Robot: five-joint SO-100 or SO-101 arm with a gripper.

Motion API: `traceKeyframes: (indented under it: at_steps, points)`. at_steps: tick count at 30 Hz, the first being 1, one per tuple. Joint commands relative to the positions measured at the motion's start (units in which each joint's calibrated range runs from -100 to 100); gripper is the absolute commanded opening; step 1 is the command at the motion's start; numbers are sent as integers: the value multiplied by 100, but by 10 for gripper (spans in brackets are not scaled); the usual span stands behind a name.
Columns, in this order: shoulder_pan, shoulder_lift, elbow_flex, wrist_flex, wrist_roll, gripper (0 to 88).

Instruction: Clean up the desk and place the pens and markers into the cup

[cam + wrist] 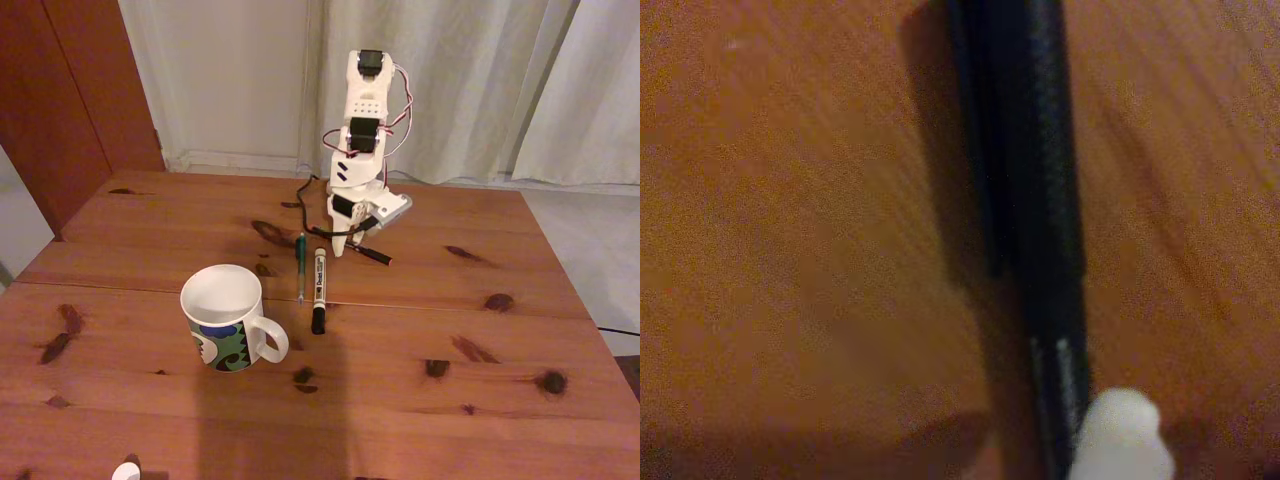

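Observation:
On the reddish-brown desk [480, 340] the cup [228, 318] stands front left, a white mug with a blue-green pattern and its handle to the right. A teal pen [300, 266] and a white marker [319, 288] with a black cap lie side by side just right of the mug. Behind them lies a thin black pen [371, 253]. My gripper [342, 248] points down with its tip on the desk at that pen's left end. In the wrist view the black pen [1040, 200] fills the middle, and one white fingertip [1122, 440] touches it at the bottom. The jaws stand part open.
The white arm base [360, 150] stands at the back centre with a black cable beside it. A small white object [126, 470] pokes in at the front edge. Curtains and a wooden door lie behind the desk.

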Motion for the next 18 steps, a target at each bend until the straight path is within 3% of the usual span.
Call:
traceKeyframes:
  at_steps: [1, 10, 18]
  points:
    - [-46, -408, -328, 578, 37, 202]
    - [-46, -458, -238, 733, 37, 202]
    - [-30, -441, 736, -583, 37, 202]
